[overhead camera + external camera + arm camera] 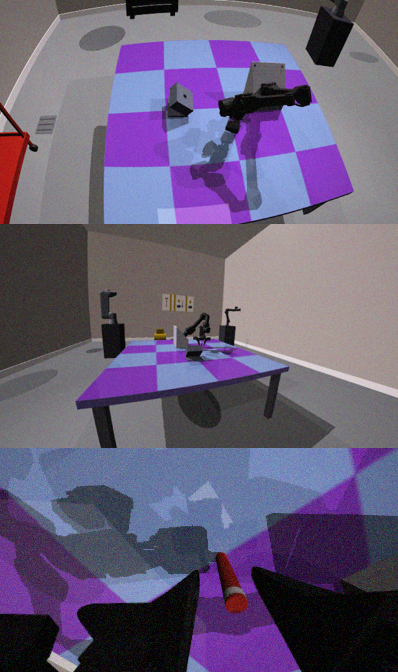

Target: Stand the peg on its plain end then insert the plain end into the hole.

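Observation:
The red peg [228, 575] stands upright on the table, its white band near the top end; it is a small red spot in the exterior view [201, 344] and hidden in the top view. My gripper [224, 572] [201, 345] points down over the peg. Its fingers are partly open on either side of the peg, with a visible gap at each side in the wrist view. The grey block with the sloped face [178, 94] [194, 349] stands left of the gripper in the top view, with one dark hole [185, 96] in that face.
A larger pale panel [267, 72] [177, 337] stands beside the arm, partly behind it in the top view. The checkered table [136, 139] [181, 374] carries dark arm shadows. A brownish surface [377, 573] shows at the right of the wrist view.

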